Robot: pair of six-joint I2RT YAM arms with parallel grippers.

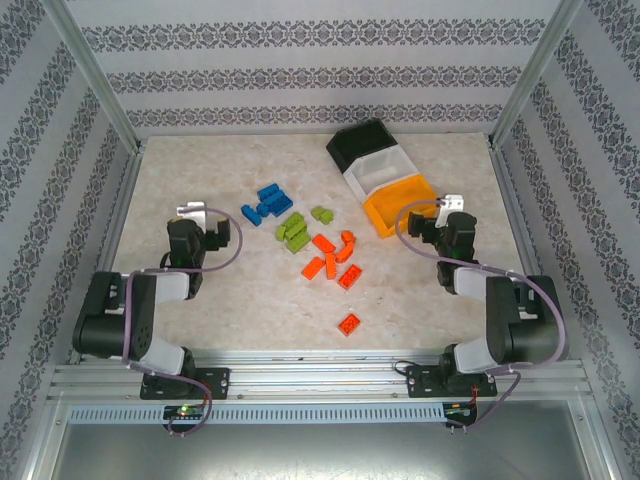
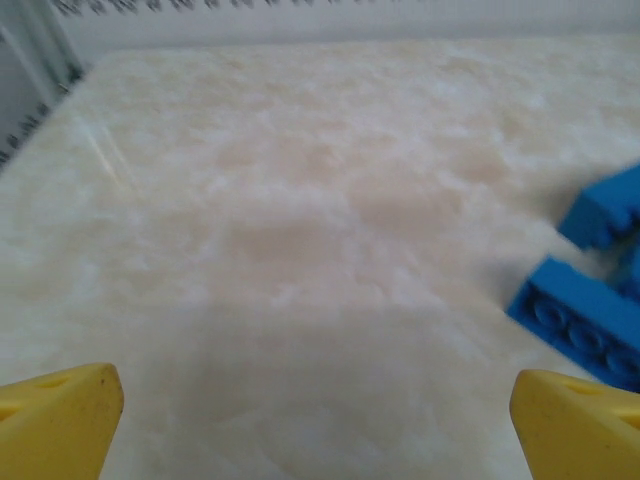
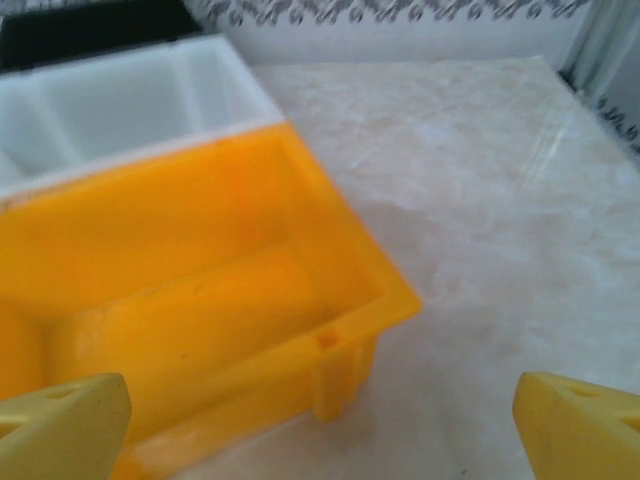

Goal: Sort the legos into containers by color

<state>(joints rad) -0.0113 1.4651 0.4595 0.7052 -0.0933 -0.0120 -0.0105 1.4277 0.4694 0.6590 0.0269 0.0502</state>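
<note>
The legos lie loose mid-table: a blue cluster (image 1: 265,203), lime green ones (image 1: 295,230) and orange-red ones (image 1: 335,258), with one orange-red brick (image 1: 348,322) apart near the front. The containers stand in a diagonal row at the back right: black (image 1: 360,143), white (image 1: 380,172), orange-yellow (image 1: 400,212). My left gripper (image 1: 197,214) is open over bare table, left of the blue bricks (image 2: 585,320). My right gripper (image 1: 447,206) is open beside the orange-yellow bin's (image 3: 350,225) near right corner. Nothing sits between either pair of yellow fingertips (image 2: 60,420) (image 3: 580,425).
All three bins look empty; the white bin (image 3: 130,100) and black bin (image 3: 80,30) stand behind the orange-yellow one. Metal frame posts and patterned walls enclose the table on the left, right and back. Bare marble surface stretches ahead of the left gripper (image 2: 320,430).
</note>
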